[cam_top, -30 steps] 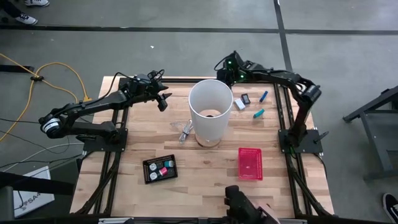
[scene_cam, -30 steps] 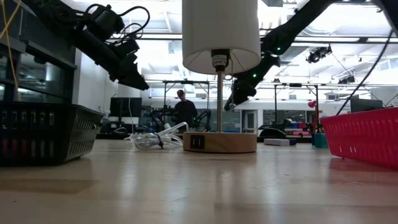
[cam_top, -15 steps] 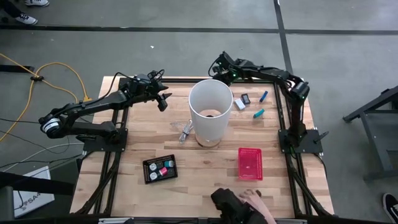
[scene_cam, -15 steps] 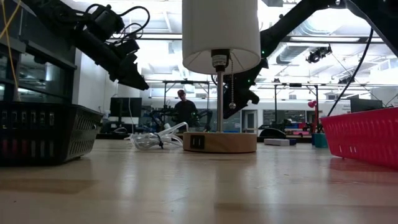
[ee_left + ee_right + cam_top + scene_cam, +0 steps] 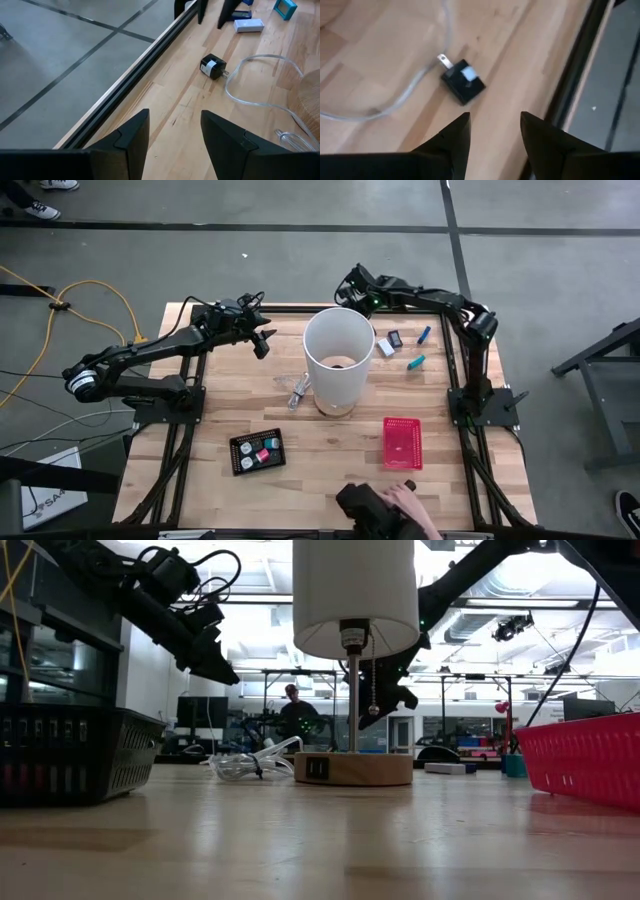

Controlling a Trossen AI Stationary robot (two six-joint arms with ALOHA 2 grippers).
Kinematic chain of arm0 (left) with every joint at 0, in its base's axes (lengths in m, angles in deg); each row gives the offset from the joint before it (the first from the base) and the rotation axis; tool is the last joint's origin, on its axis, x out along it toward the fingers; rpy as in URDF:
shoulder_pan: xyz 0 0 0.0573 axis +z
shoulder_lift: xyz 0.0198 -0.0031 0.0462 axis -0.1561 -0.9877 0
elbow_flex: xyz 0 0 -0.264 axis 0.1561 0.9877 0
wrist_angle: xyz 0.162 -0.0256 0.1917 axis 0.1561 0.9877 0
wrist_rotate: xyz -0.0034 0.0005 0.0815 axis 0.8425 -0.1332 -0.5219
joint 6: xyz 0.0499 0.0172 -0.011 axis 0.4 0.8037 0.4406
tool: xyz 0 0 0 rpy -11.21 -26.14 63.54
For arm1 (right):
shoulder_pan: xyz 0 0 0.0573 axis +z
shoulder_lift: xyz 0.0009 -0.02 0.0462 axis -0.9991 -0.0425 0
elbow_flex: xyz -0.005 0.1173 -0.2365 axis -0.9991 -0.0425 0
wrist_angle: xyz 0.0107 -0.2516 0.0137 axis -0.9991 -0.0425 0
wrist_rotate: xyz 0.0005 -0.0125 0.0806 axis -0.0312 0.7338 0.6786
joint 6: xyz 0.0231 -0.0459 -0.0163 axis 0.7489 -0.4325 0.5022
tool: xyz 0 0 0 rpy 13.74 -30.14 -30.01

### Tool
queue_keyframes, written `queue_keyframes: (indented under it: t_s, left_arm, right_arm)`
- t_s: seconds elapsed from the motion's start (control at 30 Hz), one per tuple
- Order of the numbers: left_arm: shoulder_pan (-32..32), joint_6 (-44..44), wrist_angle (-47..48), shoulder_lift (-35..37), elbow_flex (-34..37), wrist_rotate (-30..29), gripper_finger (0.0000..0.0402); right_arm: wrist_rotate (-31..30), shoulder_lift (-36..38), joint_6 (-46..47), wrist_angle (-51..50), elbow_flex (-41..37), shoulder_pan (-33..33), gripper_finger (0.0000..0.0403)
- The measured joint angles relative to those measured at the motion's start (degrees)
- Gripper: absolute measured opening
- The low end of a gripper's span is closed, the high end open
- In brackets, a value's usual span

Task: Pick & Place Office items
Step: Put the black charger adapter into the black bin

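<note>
On the right far part of the table lie a white block [image 5: 386, 347], a small black piece [image 5: 396, 338], a short blue stick [image 5: 424, 334] and a teal piece [image 5: 415, 362]. Pink, teal and white bits sit in the flat black tray [image 5: 257, 451]. My right gripper [image 5: 350, 284] hangs open above the far edge behind the lamp; its wrist view [image 5: 492, 120] looks down on a black plug [image 5: 464, 82] with a clear cable [image 5: 410, 90]. My left gripper [image 5: 264, 340] hovers open [image 5: 172, 117] left of the lamp, holding nothing.
A lamp with a tall white shade [image 5: 338, 355] on a wooden base [image 5: 352, 768] stands mid-table between the arms. A red mesh basket [image 5: 402, 442] sits near right. A clear cable bundle [image 5: 298, 390] lies left of the lamp. A person's hand [image 5: 400, 498] is at the near edge.
My right gripper has moved along the far edge toward the table's left, now behind the lamp shade, and is still moving. A person's hand has come in at the near edge. My left arm has kept still.
</note>
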Motion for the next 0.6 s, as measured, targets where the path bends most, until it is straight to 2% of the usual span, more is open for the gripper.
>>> queue_keyframes:
  t_s: [0.2,0.4,0.6]
  left_arm:
    - [0.0,0.0,0.0,0.0,0.0,0.0,0.0172]
    - [0.0,0.0,0.0,0.0,0.0,0.0,0.0172]
    - [0.0,0.0,0.0,0.0,0.0,0.0,0.0172]
  right_arm:
    - [0.0,0.0,0.0,4.5,0.4,-0.4,0.016]
    - [3.2,0.0,-0.2,4.0,3.6,-0.2,0.016]
    - [3.2,-0.9,-2.6,1.9,4.2,-0.1,0.016]
